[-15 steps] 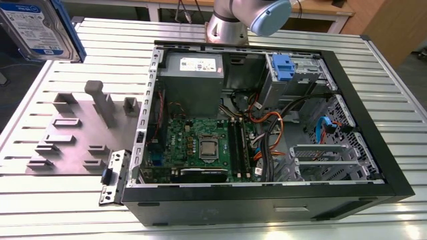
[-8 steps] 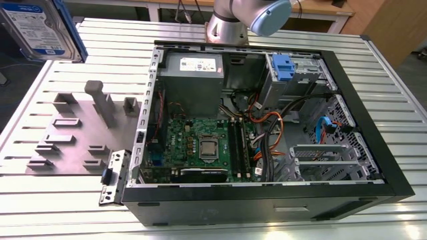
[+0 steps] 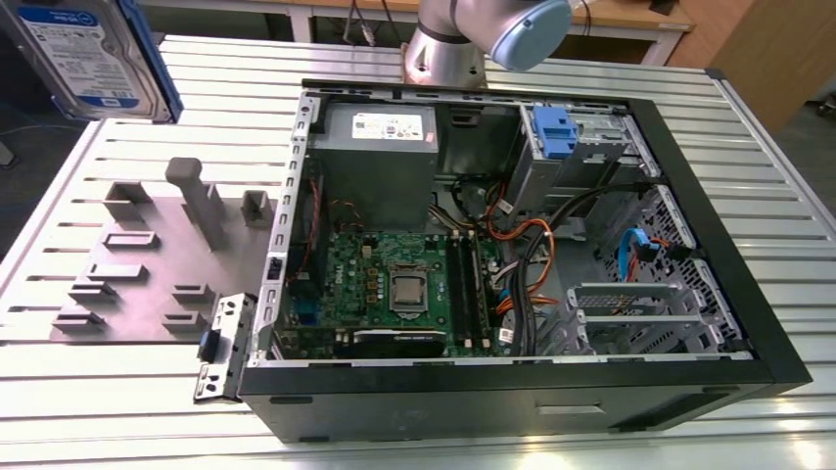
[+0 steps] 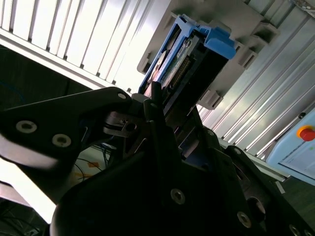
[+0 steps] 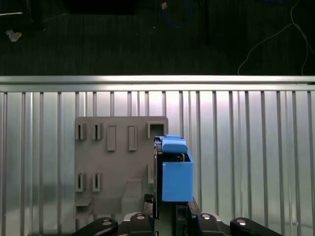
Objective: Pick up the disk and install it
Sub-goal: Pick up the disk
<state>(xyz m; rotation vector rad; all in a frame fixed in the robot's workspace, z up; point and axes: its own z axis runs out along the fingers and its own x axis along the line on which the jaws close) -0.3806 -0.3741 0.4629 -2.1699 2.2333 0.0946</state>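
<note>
Gripper [image 5: 170, 215] clamped on flat silver hard drive with blue plastic rails [image 5: 176, 179], clear above ribbed metal tabletop [image 5: 246, 147]; advise a level carry and a firm grip.

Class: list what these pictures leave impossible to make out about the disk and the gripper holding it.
The disk: exterior view, cut off by the top and left edges; whatever holds it lies out of frame.
Its label: both wrist views see the disk edge-on, hiding that face.
The gripper: first wrist view, cut by the bottom edge; the blue rail hides where its fingers touch.
</note>
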